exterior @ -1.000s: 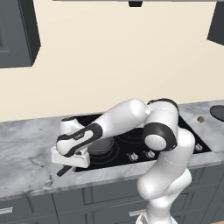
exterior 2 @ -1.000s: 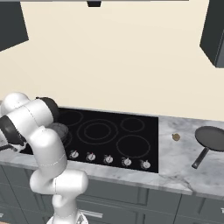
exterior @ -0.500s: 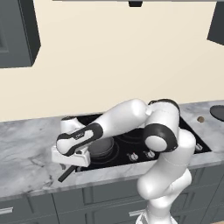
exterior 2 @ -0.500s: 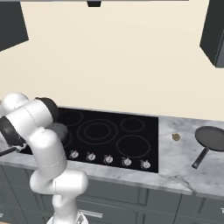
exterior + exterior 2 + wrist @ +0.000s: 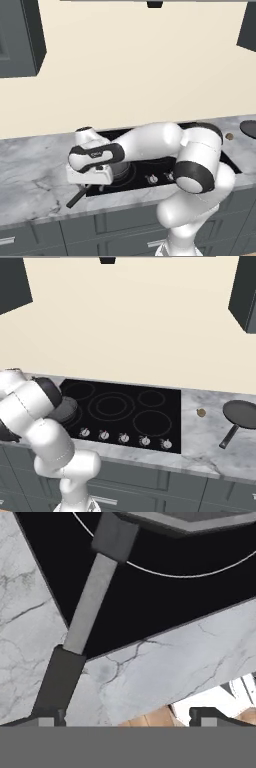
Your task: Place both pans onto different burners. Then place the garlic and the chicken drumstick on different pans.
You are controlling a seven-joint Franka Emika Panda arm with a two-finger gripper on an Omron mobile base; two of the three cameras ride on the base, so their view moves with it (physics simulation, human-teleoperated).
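Left base view: my arm reaches across the cooktop point(image 5: 227, 159) to its left front corner, at roughly 8 o'clock of the frame. My gripper point(image 5: 89, 184) points down over the handle point(image 5: 76, 196) of the deeper pan point(image 5: 119, 170). The pan body sits on the cooktop's left front burner, mostly hidden behind my hand. Its black handle juts out at 7 o'clock over the marble worktop point(image 5: 35, 170). A small brown piece, the chicken drumstick point(image 5: 229, 136), lies on the worktop at 3 o'clock, right of the cooktop. The rim of the second pan point(image 5: 248, 128) shows at the right edge.

Right base view: the deeper pan point(image 5: 66, 408) rests on the left front burner, partly behind my forearm. The large centre burner point(image 5: 111, 405), the right rear burner point(image 5: 151, 398) and the right front burner point(image 5: 151, 423) carry nothing. The chicken drumstick point(image 5: 201, 412) lies on the worktop point(image 5: 200, 441) just right of the cooktop point(image 5: 170, 431). The shallower pan point(image 5: 241, 413) sits further right, at 3 o'clock, its handle point(image 5: 228, 436) pointing to 7 o'clock.

Hand view: the pan handle point(image 5: 82, 622) runs from 12 o'clock down to 7 o'clock, crossing the cooktop edge onto the worktop point(image 5: 165, 667). The pan rim point(image 5: 190, 519) shows at the top, over a burner ring point(image 5: 165, 574). My two fingertips point(image 5: 47, 719) stand wide apart at the bottom; the gripper point(image 5: 130, 722) is open and grips nothing. The handle passes close by the left fingertip; I cannot tell whether they touch.
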